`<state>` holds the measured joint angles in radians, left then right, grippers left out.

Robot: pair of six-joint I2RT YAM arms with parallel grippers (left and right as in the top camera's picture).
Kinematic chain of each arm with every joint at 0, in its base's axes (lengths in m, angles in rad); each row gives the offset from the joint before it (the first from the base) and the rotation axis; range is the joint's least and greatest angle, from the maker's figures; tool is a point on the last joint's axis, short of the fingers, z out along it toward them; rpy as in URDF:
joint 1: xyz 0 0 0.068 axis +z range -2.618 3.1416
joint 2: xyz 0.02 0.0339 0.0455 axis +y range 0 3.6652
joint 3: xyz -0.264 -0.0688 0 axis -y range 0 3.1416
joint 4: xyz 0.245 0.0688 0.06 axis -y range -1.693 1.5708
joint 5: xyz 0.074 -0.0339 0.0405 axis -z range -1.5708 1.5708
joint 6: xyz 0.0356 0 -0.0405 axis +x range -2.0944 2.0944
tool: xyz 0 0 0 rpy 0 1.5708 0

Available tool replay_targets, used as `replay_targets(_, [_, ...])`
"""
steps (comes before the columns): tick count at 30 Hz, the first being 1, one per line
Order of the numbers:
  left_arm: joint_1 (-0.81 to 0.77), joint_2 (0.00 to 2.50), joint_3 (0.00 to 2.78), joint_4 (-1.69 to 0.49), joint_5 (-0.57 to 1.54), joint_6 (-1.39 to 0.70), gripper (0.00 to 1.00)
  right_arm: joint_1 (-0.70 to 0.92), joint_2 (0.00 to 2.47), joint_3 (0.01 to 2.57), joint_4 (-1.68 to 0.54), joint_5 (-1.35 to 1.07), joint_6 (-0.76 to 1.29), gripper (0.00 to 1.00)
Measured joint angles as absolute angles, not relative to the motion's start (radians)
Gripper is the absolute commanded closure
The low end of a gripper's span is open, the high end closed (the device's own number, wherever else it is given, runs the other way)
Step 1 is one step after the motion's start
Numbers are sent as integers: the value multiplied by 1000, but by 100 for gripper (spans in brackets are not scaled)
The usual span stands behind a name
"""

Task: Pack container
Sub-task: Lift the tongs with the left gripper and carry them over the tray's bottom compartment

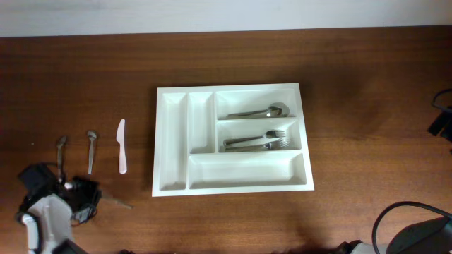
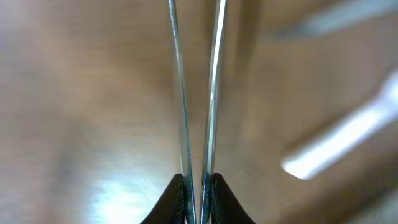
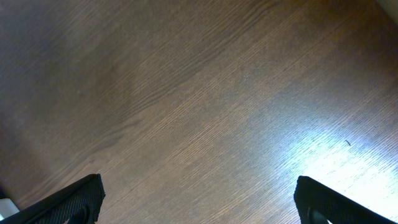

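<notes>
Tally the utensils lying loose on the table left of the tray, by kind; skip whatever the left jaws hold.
Metal spoons: 2
White plastic knife: 1
Total: 3
Left jaws pinch thin metal strips, not counted.

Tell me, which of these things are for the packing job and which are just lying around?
For the job: white cutlery tray; spoons and forks already in it; two loose spoons; white plastic knife; thin metal utensils clamped in the left end effector.
Lying about: nothing; the black object at the right edge of view is part of the right arm.
</notes>
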<state>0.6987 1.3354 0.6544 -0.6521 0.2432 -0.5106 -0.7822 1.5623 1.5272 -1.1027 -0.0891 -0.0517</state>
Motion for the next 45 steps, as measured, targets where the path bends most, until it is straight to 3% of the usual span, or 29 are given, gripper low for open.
replay_targets(5, [525,1245,712,-649,296,-428,98,-782,1562,1527,-1103,-89,-52,1])
replay_targets(15, [23,1180,922,-588,335,-373,96,-782,1562,1528,-1103,-89,-52,1])
replay_targets(24, [-365,1181,935,-524,287,-348,92,-782,1562,1527,-1103,-89,-52,1])
replay_targets(34, [-568,1238,935,-496,228,-18,94,-782,1562,1527,-1103,-89,-51,1])
replay_targets(35, [-579,1244,935,-487,227,34,98,-782,1562,1528,-1103,-89,-52,1])
replay_targets(45, [-598,1279,935,-378,212,392,98,-782,1562,1527,-1103,-89,-51,1])
